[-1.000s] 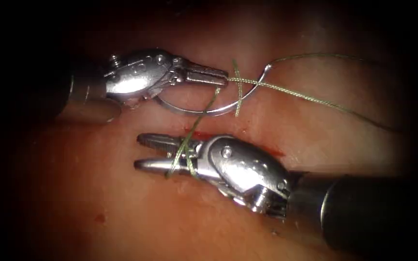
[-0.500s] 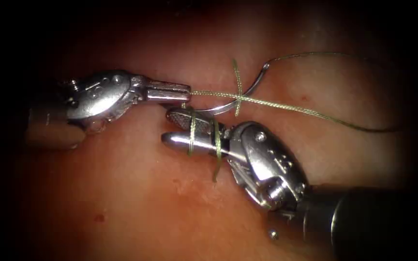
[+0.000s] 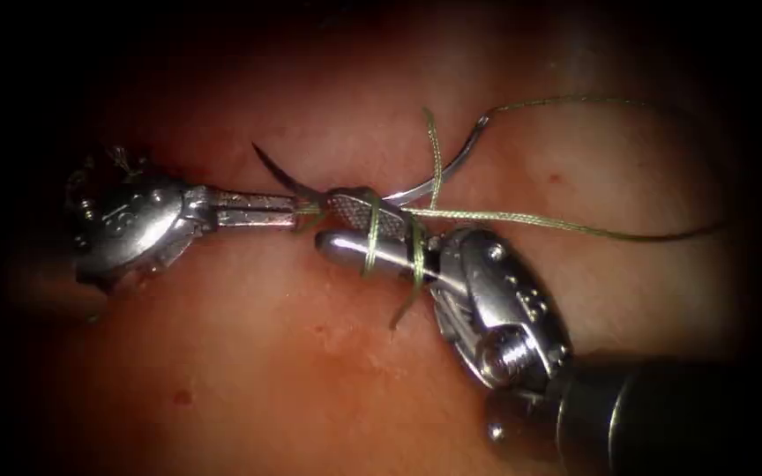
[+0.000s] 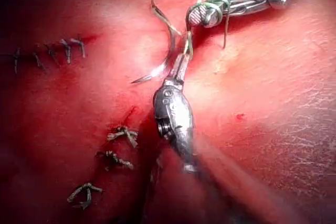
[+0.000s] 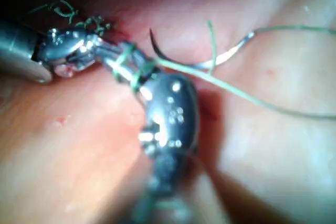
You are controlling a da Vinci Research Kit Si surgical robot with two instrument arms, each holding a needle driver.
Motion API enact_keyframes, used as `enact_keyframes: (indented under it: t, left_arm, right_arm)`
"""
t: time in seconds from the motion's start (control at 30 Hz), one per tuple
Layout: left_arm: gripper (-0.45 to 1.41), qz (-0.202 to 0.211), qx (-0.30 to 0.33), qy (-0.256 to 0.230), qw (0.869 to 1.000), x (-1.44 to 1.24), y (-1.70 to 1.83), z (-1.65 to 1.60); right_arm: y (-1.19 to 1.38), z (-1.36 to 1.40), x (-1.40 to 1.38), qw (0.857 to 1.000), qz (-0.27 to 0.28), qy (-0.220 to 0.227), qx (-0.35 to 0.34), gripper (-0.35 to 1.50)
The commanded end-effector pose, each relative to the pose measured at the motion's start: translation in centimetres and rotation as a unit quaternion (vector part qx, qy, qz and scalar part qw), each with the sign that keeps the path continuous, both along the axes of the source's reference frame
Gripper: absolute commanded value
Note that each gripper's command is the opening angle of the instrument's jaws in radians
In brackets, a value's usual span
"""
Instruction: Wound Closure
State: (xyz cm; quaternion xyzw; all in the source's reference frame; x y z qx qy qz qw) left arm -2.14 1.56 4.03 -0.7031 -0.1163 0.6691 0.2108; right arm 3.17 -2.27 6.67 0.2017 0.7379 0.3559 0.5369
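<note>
The left tool (image 3: 288,211) is gripping the green thread (image 3: 522,218) in narrow, closed jaws, right at their tips. It is holding the strand close up against the other tool's tips, which seems to be what is keeping the wraps there snug and stopping them sliding off. Finished stitches (image 4: 118,158) with short cut ends are sitting on the tissue (image 3: 249,353) off to one side of this tool's shaft, seen from its wrist.

Just beyond the left tool's tips, the right tool (image 3: 330,222) is standing with its jaws apart and nothing between them. Two turns of thread are lying around the jaws, near the hinge. From there one strand is running out past its wrist, and a short loose end is hanging below the lower jaw.

The curved needle (image 3: 460,159) is lying behind the right tool's upper jaw, held by neither tool. Its point is showing above the left tool's tips and its thread end is rising beyond the right tool. It appears to be resting on the tissue, not in it, probably set aside from the wraps. I cannot tell which side of the cut it is on
</note>
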Motion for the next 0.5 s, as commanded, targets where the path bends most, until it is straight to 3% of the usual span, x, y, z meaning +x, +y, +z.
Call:
enact_keyframes:
  t: [0.03,0.07,0.13,0.5]
  left_arm:
    - [-0.45,0.0,-0.002,0.0,1.0,-0.06,0.0,0.06]
    - [-0.45,-0.004,-0.002,-0.001,1.0,-0.08,-0.01,0.04]
    - [-0.45,-0.015,-0.005,-0.004,1.0,-0.14,-0.03,-0.06]
    - [-0.45,-0.046,0.002,-0.028,0.999,-0.16,-0.08,-0.36]
  right_arm:
    - [-0.01,0.04,0.1,1.0,-0.001,0.001,0.0,0.12]
    - [-0.01,0.04,0.11,1.0,-0.003,-0.003,0.0,0.15]
    - [0.01,0.05,0.11,1.0,-0.009,-0.022,0.004,0.46]
    - [0.05,0.13,0.0,0.995,-0.022,-0.093,-0.009,0.44]
